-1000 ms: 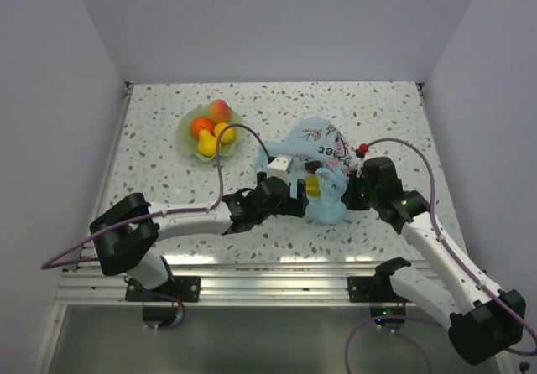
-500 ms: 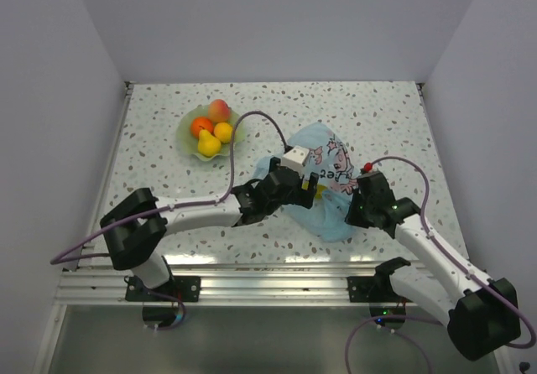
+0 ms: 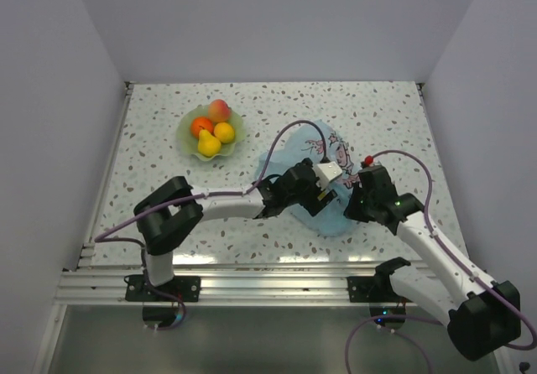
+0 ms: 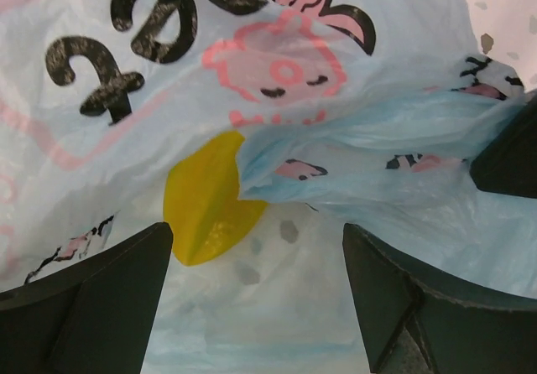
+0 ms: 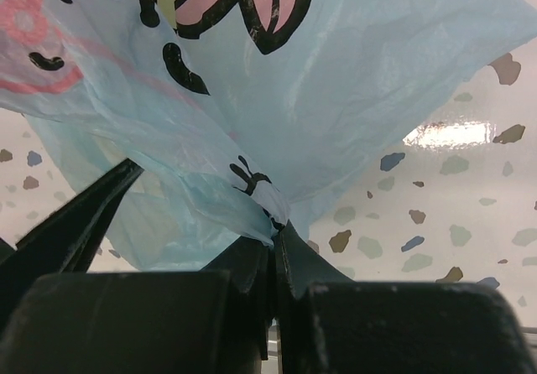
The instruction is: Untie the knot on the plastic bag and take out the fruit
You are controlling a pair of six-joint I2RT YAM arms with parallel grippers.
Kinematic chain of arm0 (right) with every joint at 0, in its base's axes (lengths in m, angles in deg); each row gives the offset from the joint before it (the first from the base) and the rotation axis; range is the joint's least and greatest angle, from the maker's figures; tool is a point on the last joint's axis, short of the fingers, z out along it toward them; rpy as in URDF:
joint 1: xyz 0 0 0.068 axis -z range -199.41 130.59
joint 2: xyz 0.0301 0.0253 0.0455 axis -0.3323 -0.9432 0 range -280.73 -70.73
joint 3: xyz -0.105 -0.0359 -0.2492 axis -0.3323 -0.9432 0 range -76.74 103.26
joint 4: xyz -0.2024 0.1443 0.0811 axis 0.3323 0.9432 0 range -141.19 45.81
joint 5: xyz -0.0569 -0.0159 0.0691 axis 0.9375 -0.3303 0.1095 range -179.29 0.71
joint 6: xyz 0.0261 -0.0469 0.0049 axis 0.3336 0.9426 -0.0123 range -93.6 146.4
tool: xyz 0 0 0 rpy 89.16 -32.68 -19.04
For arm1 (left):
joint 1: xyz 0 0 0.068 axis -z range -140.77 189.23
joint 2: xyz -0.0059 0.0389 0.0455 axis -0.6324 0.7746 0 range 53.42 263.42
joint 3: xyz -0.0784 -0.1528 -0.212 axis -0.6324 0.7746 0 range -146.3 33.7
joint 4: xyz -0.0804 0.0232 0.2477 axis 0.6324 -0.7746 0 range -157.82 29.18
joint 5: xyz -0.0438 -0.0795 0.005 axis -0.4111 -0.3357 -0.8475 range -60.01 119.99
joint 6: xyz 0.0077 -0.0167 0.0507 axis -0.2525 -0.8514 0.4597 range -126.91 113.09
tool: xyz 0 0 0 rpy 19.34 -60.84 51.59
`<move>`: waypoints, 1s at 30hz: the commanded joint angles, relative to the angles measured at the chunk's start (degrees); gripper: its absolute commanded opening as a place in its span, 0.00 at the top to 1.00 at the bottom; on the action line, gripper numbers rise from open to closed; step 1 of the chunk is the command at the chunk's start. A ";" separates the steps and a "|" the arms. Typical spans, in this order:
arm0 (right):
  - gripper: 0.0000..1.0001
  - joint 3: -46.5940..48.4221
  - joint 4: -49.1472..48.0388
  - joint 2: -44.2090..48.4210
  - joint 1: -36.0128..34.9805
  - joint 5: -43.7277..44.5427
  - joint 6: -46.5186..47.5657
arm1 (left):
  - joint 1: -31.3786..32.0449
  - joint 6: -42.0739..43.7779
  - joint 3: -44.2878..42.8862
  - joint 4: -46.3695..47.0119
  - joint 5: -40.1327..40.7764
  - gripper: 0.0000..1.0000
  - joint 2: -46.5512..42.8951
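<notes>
The light-blue plastic bag [image 3: 331,160] with its pink-and-dark print lies at the table's middle right. No knot shows on it. My left gripper [image 3: 322,193] is open just outside the bag's mouth. In the left wrist view its fingers [image 4: 92,298] stand wide apart over the bag's film [image 4: 294,55], with one yellow fruit [image 4: 204,199] just beyond them, half under a fold. My right gripper [image 3: 356,201] is shut on the bag's near right edge. The right wrist view shows the film [image 5: 352,80] pinched between the closed jaws of that gripper [image 5: 273,233].
A pale green wavy-rimmed bowl [image 3: 186,142] stands at the back left. It holds a peach [image 3: 219,110], an orange [image 3: 201,126] and two yellow pieces [image 3: 209,142]. Both arms' cables loop over the bag area. White walls close the table in on three sides.
My left arm has reached further right and its gripper has turned toward the bag's mouth. The bag has dropped and flattened. My right gripper has kept its hold and moved slightly nearer.
</notes>
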 commanded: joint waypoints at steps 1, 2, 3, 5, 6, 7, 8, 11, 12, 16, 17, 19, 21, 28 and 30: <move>1.00 2.82 1.40 0.45 0.03 -1.38 1.30 | -2.65 5.49 -3.80 2.23 -2.30 0.12 2.23; 1.00 2.99 1.92 0.19 0.03 -1.38 1.65 | -3.27 5.75 -5.37 2.15 -2.91 0.12 2.85; 1.00 3.34 2.19 0.19 0.03 -1.47 2.01 | -4.67 6.19 -6.17 1.80 -4.14 0.12 3.55; 1.00 3.43 2.72 0.19 0.03 -1.55 2.53 | -5.91 6.55 -8.62 0.74 -6.87 0.12 5.57; 1.00 3.70 2.81 0.28 0.03 -1.56 2.80 | -6.52 7.68 -9.34 0.22 -9.05 0.12 6.28; 1.00 3.87 2.98 0.28 0.03 -1.47 2.97 | -6.79 8.39 -10.04 -1.09 -10.90 0.12 7.76; 1.00 3.79 3.24 0.37 0.03 -1.38 3.41 | -6.88 9.18 -11.61 -1.89 -11.79 0.12 8.56; 1.00 4.14 3.33 -0.07 0.03 -1.20 4.03 | -7.05 11.38 -14.25 -4.79 -14.69 0.11 11.46; 1.00 4.22 3.25 -0.16 0.11 -1.46 4.12 | -7.05 12.17 -14.70 -5.23 -15.30 0.10 12.08; 1.00 4.40 3.07 -0.95 0.03 -1.73 4.82 | -7.14 12.88 -17.16 -6.12 -15.58 0.08 15.50; 1.00 4.49 2.81 -1.21 0.03 -1.73 5.00 | -7.14 12.96 -17.51 -5.68 -15.49 0.07 15.86; 1.00 4.58 2.63 -1.56 0.03 -1.99 5.17 | -7.23 12.96 -17.78 -4.54 -15.40 0.07 16.74; 1.00 4.75 2.37 -2.00 0.03 -1.91 5.35 | -7.23 12.79 -18.57 -4.27 -15.57 0.10 17.44; 1.00 4.93 1.49 -2.88 0.03 -1.99 5.61 | -7.58 12.61 -17.35 -4.36 -13.99 0.27 18.16; 1.00 5.02 1.14 -3.23 -0.06 -1.99 5.70 | -7.76 12.00 -15.33 -3.92 -13.99 0.40 16.66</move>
